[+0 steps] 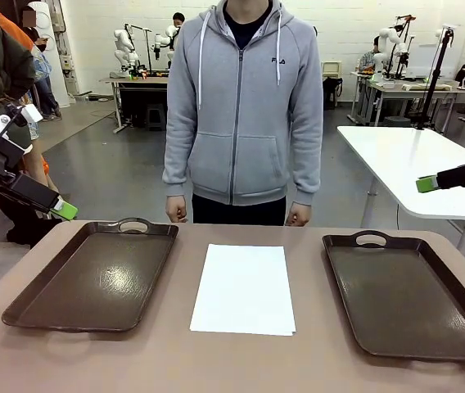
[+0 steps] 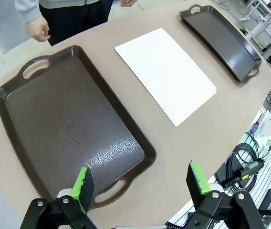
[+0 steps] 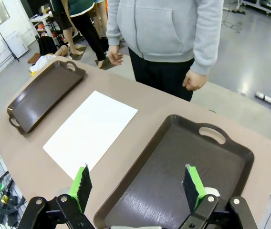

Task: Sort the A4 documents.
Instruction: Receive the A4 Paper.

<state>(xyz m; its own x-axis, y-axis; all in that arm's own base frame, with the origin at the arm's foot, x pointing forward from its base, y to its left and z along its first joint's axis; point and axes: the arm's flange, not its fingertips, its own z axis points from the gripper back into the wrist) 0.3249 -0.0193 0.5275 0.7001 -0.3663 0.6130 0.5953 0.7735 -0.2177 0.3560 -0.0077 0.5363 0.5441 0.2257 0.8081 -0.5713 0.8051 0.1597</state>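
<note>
Okay, both arms hang off the paper, nothing held. The left gripper (image 2: 140, 180) has its jaws spread wide up near the left tray (image 2: 68, 124), and the right gripper (image 3: 136, 185) is just as wide up near the right tray (image 3: 183, 176). The A4 documents (image 1: 243, 288) lie flat on the table (image 1: 216, 360) between the trays, touching neither. They're thin sheets, so I'd drop low at one edge, press a pad to curl the top sheet, pinch just that one and lift slowly so any sheets beneath aren't dragged.
</note>
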